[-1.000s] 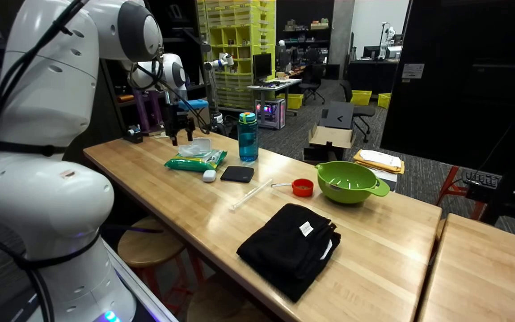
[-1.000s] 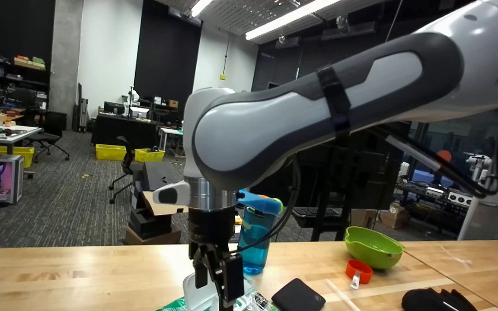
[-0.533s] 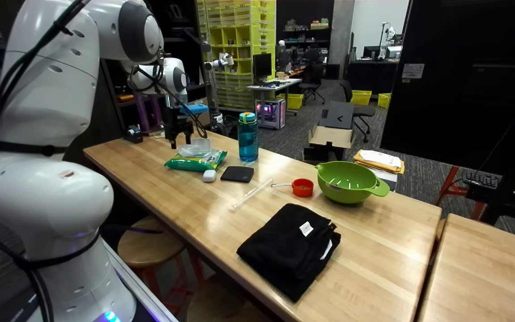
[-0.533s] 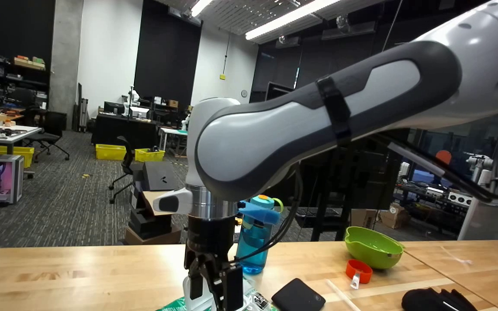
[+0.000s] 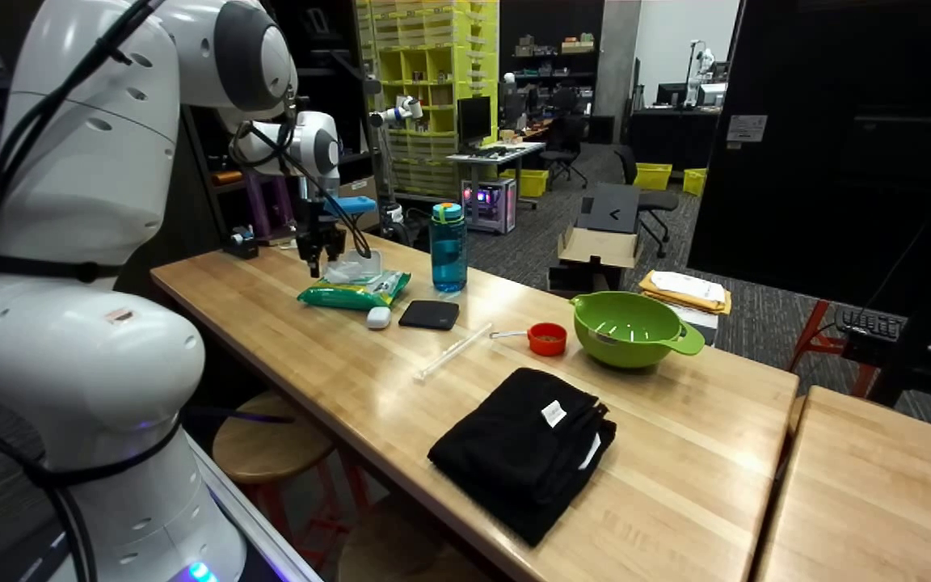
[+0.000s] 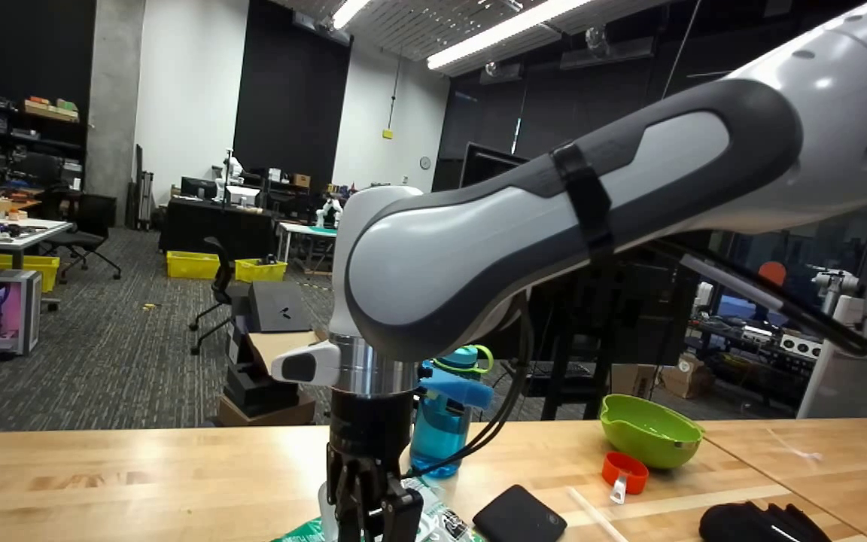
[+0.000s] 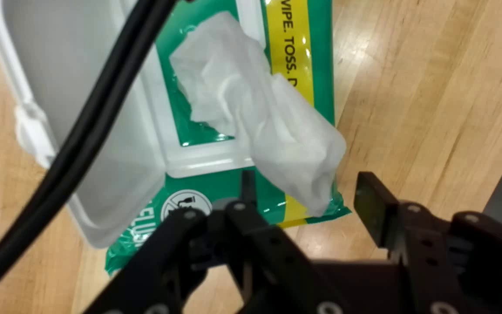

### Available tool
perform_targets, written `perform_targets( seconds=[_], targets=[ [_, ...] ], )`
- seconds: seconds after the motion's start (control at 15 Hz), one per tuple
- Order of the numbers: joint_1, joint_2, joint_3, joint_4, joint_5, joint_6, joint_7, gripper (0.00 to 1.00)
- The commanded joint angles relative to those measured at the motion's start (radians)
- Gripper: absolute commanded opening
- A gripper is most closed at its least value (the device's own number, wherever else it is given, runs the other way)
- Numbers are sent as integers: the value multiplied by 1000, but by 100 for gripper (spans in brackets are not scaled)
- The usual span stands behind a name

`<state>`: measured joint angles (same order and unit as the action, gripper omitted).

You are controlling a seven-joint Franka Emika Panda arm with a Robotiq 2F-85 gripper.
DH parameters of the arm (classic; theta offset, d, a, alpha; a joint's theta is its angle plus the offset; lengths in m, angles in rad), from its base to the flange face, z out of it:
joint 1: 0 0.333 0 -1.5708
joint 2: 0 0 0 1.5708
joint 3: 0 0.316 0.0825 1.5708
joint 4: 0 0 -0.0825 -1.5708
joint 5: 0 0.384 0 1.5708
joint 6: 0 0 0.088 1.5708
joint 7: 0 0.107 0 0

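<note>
Wooden table, bearing the items below.

Blue water bottle, capped, upright, near the packet of wipes. In an exterior view a blue fitting on the arm covers part of it.
Flat black case and white earbud case, side by side near the same packet.
Clear slender stick, lying flat.
Red measuring cup, its handle toward the stick.
Green mixing bowl, spout and handle, just beside the cup.
Folded black garment, white tag uppermost, well apart from the packet.
Black cable, crossing the wrist view and hiding part of the flip lid.

Containers. The packet, green with a yellow band, lies flat on the table beneath the gripper; its lid is swung back. One white wipe, crumpled, lies over the rigid frame of the opening and across the band to the packet's edge. Brownish specks show in the cup, too small to name.

Fingers: well parted, nothing gripped. The wipe's loose end appears in the gap between them in the wrist view; whether it is level with the tips cannot be told.
</note>
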<state>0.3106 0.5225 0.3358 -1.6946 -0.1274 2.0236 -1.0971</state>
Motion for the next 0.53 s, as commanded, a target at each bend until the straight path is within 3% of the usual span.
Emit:
perform_targets(
  seconds=[0.0,0.27,0.33,0.4,0.47],
  targets=[
    [-10,-48,8,-49,12,16,-6,28],
    [-5,-55,4,-51,1,11,4,1],
    [-5,-57,4,-51,1,9,4,7],
    [-4,-62,4,-55,-2,10,4,0],
    [-4,-65,3,-58,-3,13,6,1]
  ],
)
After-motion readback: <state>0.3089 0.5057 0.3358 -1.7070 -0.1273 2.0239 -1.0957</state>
